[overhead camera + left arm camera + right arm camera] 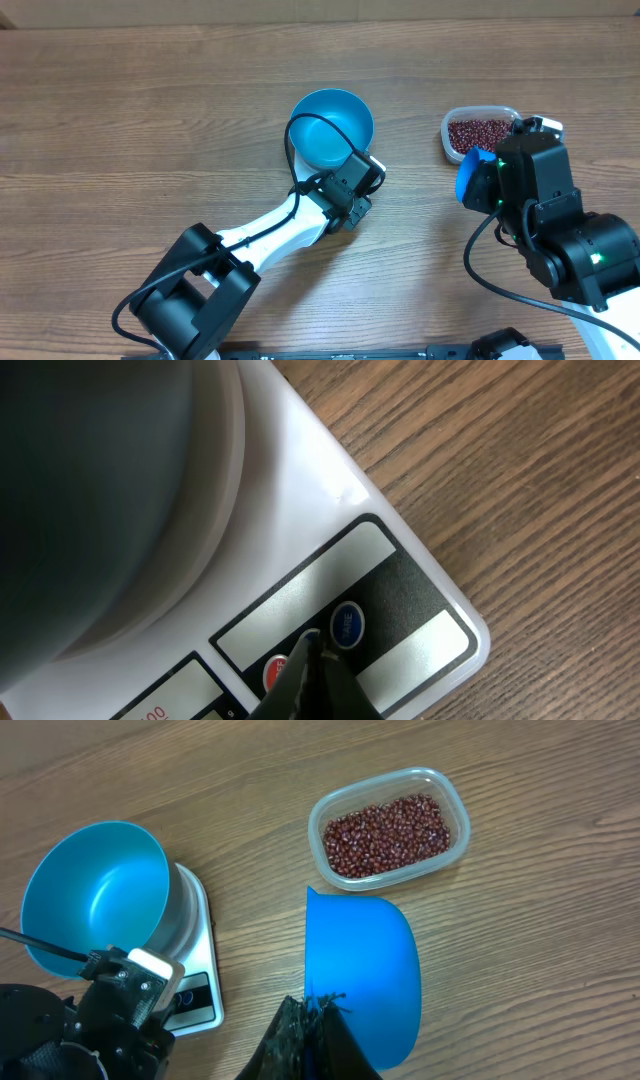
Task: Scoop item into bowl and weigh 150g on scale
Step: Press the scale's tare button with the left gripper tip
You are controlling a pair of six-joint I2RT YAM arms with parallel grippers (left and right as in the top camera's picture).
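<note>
Pointing closed left pincer (311, 653) at scale (330, 530) under bowl (330, 125); right pincer (313, 1015) grips scoop (365, 970) nr tub (318, 820) of beans (385, 835)

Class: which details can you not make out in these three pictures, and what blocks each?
Left wrist view: the scale display reading, cut off by the bottom edge.
Overhead: the scale, hidden under the bowl and left gripper.
Right wrist view: the scoop handle, behind the right gripper.

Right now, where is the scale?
In the right wrist view the scale sits at left under the blue bowl, the tub of beans to its right, the left gripper at its buttons.
</note>
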